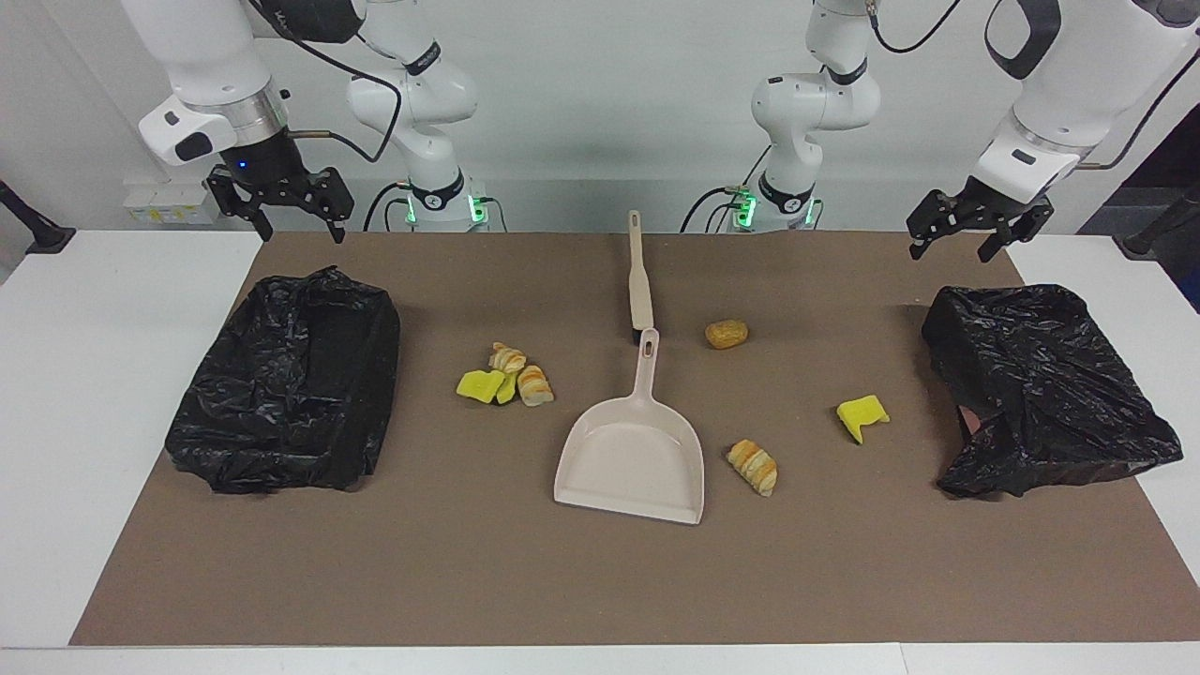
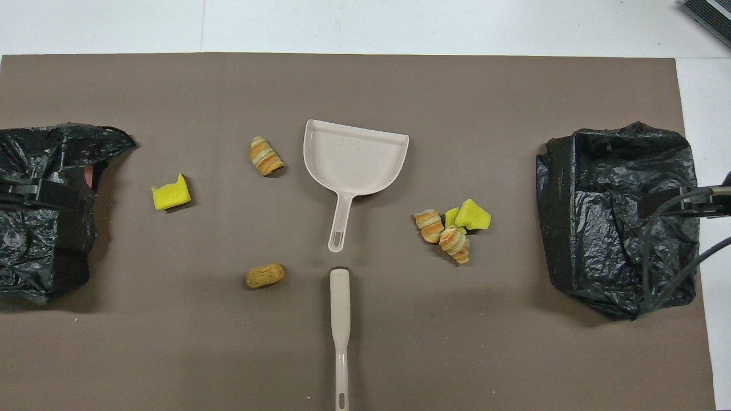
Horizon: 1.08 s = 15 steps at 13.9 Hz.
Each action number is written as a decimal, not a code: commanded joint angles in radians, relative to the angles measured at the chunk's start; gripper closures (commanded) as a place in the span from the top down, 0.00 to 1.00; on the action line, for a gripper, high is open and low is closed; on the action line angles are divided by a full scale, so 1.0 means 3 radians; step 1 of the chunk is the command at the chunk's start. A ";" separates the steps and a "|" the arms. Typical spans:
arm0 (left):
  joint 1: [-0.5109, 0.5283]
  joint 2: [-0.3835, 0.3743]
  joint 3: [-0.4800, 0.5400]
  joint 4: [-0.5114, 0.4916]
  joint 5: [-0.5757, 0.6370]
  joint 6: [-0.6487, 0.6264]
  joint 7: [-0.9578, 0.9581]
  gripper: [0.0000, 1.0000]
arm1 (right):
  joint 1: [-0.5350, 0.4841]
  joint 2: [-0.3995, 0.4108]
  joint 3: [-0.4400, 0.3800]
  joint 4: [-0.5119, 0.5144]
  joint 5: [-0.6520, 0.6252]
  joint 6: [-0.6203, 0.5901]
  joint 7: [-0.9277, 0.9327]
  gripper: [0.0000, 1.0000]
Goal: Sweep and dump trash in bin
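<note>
Both jaws open, raised well apart from the trash [image 1: 514,375] on the mat.

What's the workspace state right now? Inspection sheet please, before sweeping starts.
Surface: brown mat on white table.
Job's things: dustpan mid-mat, brush nearer the robots, bristle end almost meeting dustpan's handle; bun, two lone pieces and a cluster loose; one black-lined bin at each end.
Clutter: nothing seen.
Grippers: left gripper and right gripper open, empty, raised, waiting.
Cables: on both arms and bases.
Surroundings: white wall.
</note>
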 commanded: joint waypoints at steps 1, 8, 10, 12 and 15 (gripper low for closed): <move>0.0007 -0.0035 0.0005 0.0010 0.0027 -0.0064 0.0031 1.00 | -0.0010 -0.0003 -0.0014 0.0069 0.0075 -0.0200 -0.0236 1.00; 0.0007 -0.0035 0.0000 0.0000 0.0022 -0.0054 0.0000 1.00 | 0.0010 -0.0084 -0.0163 -0.0007 0.0070 -0.0166 -0.0401 1.00; -0.0018 -0.0045 -0.0005 -0.0021 0.0022 -0.0044 -0.0005 1.00 | 0.0010 -0.0095 -0.0163 -0.0023 0.0075 -0.0165 -0.0401 1.00; -0.0044 -0.0051 -0.0015 -0.0062 0.0022 -0.0043 -0.0015 1.00 | 0.0010 -0.0095 -0.0163 -0.0028 0.0075 -0.0165 -0.0401 1.00; -0.0232 -0.0188 -0.0046 -0.0261 0.0017 -0.0028 -0.0229 1.00 | 0.0010 -0.0095 -0.0163 -0.0028 0.0075 -0.0165 -0.0401 1.00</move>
